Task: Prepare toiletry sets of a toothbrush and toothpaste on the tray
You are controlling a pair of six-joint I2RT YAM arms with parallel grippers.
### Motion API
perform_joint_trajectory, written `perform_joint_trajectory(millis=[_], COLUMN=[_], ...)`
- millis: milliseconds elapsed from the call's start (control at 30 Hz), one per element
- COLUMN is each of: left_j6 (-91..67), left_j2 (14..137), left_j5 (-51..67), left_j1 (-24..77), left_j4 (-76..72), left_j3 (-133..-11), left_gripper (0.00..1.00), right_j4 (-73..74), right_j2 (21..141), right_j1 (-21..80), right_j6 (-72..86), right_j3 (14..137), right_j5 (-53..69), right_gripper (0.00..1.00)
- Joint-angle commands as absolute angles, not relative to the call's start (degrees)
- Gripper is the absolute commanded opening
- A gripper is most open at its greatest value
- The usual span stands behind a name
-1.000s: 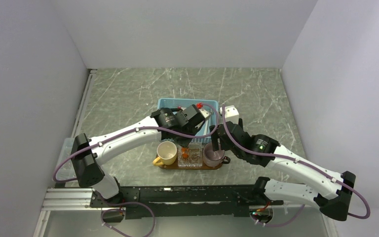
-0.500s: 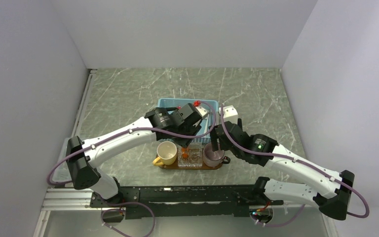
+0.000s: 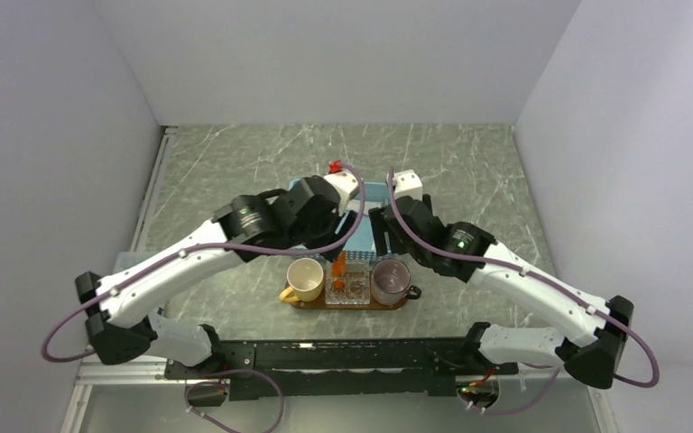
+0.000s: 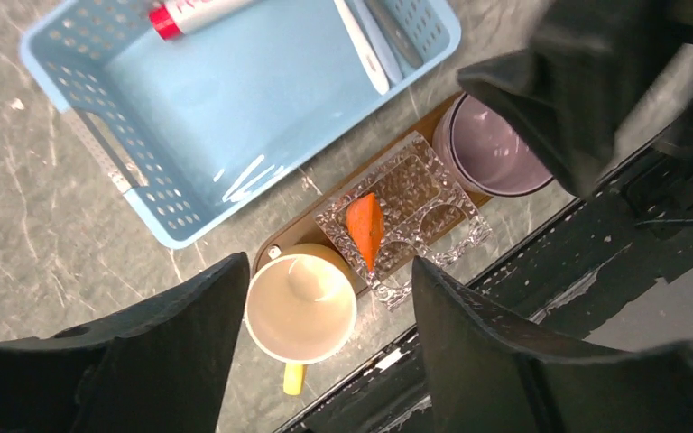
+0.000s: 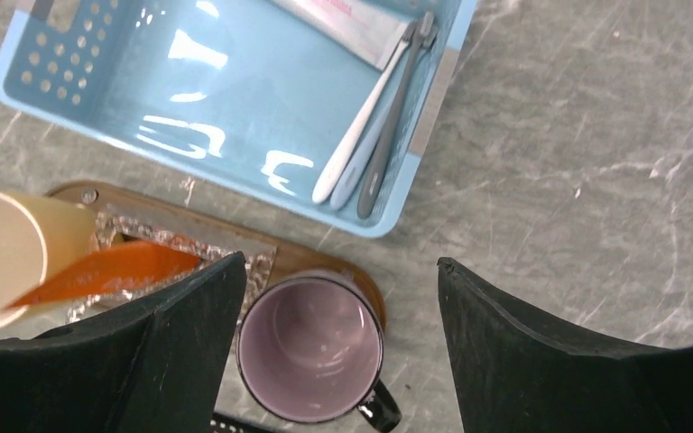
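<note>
The brown wooden tray (image 4: pixel 286 244) carries a yellow cup (image 4: pixel 300 307), a clear glass holder (image 4: pixel 415 203) and a purple mug (image 5: pixel 311 347). An orange tube (image 4: pixel 365 225) stands tilted in the glass holder, free of any grip. My left gripper (image 4: pixel 329 264) hangs open above the cup and holder, empty. Over the purple mug my right gripper (image 5: pixel 340 262) is open and empty too. In the blue basket (image 5: pixel 217 99) lie a white tube (image 5: pixel 343 18) with a red cap (image 4: pixel 162 20) and thin toothbrushes (image 5: pixel 370 135).
In the top view both arms cover most of the basket (image 3: pixel 365 191), behind the tray (image 3: pixel 347 302). The right arm (image 4: pixel 595 90) fills the upper right of the left wrist view. A black mounting rail (image 3: pixel 343 356) runs just in front of the tray.
My left gripper has opened, let go of the orange tube in the glass holder and risen back toward the basket. The right gripper has stayed open above the purple mug.
</note>
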State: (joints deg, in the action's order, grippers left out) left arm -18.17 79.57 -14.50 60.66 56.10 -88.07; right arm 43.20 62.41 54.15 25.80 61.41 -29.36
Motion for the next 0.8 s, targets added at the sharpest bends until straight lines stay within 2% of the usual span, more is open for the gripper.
perform_joint_trajectory(millis=[0, 233, 367, 767], left_j6=[-16.7, -15.3, -14.8, -11.9], left_j2=[73.7, 69.1, 66.3, 59.0], left_j5=[-18.2, -21.4, -23.4, -23.9], left_j1=[60.5, 59.8, 58.9, 56.5], left_j4=[54.0, 54.7, 53.7, 50.9], left_j3=[-90.4, -89.3, -86.9, -77.8], left_gripper=[0.75, 0.87, 0.99, 0.99], right_j4=[40.4, 37.1, 36.7, 34.3], right_j2=[67.1, 75.1, 81.7, 100.6], right_j1=[51.9, 45.8, 43.5, 39.5], right_j6=[22.0, 18.2, 17.8, 18.3], right_j3=[67.6, 73.5, 77.6, 88.1], right_j5=[-27.4, -20.6, -17.2, -8.9], right_gripper=[0.8, 0.8, 0.8, 0.79])
